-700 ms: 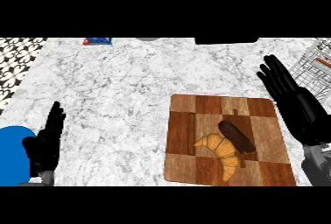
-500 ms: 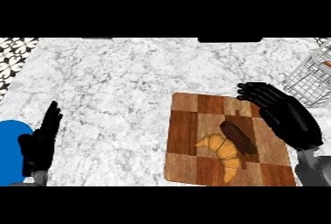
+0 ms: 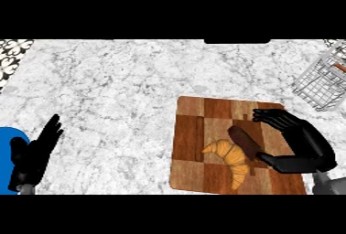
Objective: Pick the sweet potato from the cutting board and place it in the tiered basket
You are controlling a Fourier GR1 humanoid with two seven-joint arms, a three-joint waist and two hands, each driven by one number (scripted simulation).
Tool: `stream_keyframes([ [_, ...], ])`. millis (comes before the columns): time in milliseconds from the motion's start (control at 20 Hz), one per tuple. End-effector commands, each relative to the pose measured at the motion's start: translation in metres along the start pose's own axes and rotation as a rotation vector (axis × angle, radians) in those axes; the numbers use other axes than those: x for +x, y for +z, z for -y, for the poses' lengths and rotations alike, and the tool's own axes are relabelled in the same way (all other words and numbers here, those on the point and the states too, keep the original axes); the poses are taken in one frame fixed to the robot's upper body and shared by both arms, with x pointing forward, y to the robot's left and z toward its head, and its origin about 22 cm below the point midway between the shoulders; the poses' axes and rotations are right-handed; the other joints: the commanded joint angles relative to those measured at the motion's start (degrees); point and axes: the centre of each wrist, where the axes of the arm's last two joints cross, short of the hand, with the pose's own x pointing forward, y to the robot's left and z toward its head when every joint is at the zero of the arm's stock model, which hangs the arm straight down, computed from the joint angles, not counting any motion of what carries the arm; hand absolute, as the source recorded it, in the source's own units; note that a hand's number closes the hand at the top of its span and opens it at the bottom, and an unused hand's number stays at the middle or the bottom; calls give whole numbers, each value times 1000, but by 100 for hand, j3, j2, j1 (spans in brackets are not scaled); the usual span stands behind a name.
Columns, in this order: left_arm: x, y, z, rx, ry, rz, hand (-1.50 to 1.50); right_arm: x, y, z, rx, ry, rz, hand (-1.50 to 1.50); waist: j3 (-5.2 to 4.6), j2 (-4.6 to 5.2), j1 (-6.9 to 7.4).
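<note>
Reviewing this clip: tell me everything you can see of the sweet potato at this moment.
The sweet potato is a dark brown, elongated, smooth-looking piece lying flat and diagonally on the wooden cutting board, in its right half. Its left side meets the golden croissant beside it. The right hand is open around it from the right, fingers above its upper end and thumb near its lower end; whether either touches it cannot be told. It is not lifted.

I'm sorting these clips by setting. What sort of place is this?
Most likely a kitchen counter: a marble-patterned worktop holds a wooden cutting board with a croissant and a dark sweet potato on it, and a wire basket stands at the right edge.
</note>
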Motion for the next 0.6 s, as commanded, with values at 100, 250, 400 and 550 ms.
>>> stream_keyframes([
  [100, 1, 1, -12, -19, -17, -25, 0, 28, 13, 41, 81, 678, -193, -150, -64, -57, 67],
  [250, -3, 0, -6, -36, -4, -38, 0, 38, 1, 41, 111, 832, -239, -150, -54, -24, 88],
  [400, 8, -1, -19, -51, -5, -32, 0, 49, -15, 29, 287, 834, -373, -150, -51, -27, 119],
  [550, 0, -6, -19, -42, -5, -50, 0, 70, -43, 17, 411, 857, -436, -150, -55, -11, 127],
])
